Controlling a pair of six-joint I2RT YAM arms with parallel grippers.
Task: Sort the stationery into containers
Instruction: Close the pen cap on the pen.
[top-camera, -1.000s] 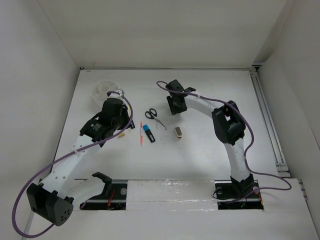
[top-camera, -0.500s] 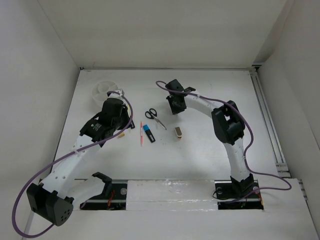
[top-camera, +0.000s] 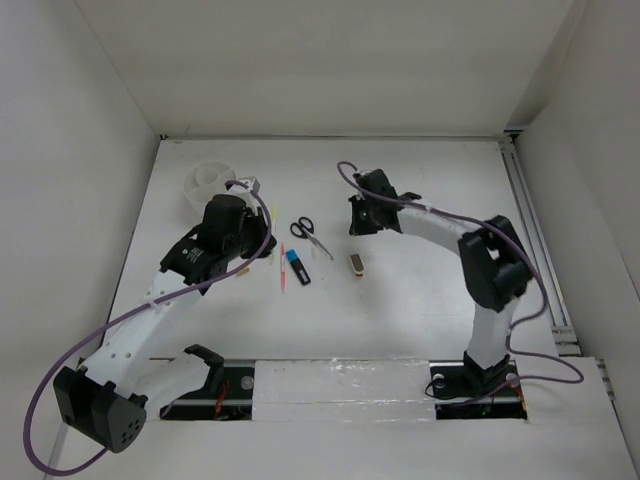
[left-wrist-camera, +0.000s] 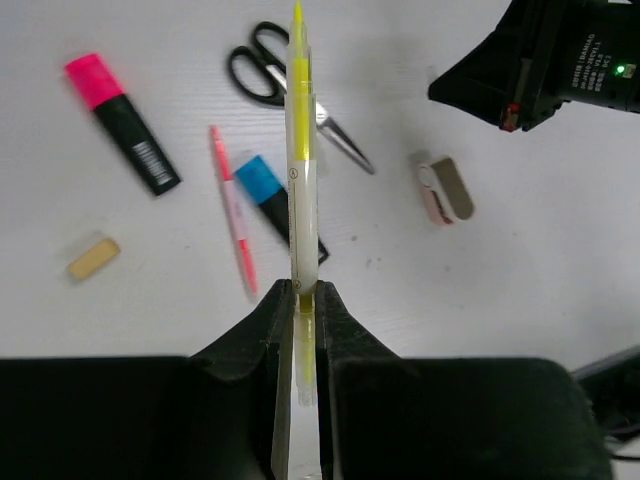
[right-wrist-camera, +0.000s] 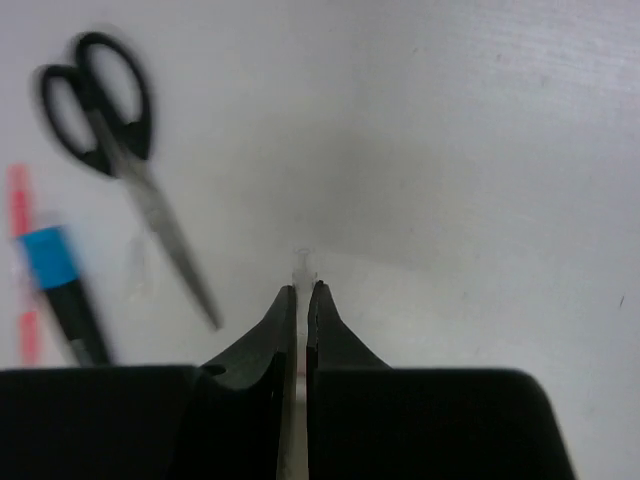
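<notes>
Your left fingers (left-wrist-camera: 255, 335) pinch the yellow pencil (left-wrist-camera: 303, 190), which sticks out ahead of them. Hold it level, carry it to the white tub (top-camera: 205, 181) beyond, and release it inside one compartment. The right fingers (right-wrist-camera: 268, 335) are closed, apparently on something thin.

**Left wrist view**
- You see the lower end of the yellow pencil (left-wrist-camera: 303, 170) between the fingers of the shut left claw (left-wrist-camera: 303, 290), above the bottom edge.
- The pencil crosses the blue highlighter (left-wrist-camera: 262, 185) and hides part of its black barrel.
- The right arm (left-wrist-camera: 560, 60) is cut by the top and right edges.

**Right wrist view**
- The scissors (right-wrist-camera: 120, 170) are smeared, so you can't make out the blade tips.
- The pink pencil (right-wrist-camera: 22, 260) lies just inside the left edge.
- The near end of the blue highlighter is hidden behind the body of the right claw (right-wrist-camera: 302, 288).
- There is a faint clear sliver at the closed tips. You can't tell what it is.

**Top view**
- The tub (top-camera: 205, 180) compartments are visible.
- The right claw's tips are hidden under its own wrist.
</notes>
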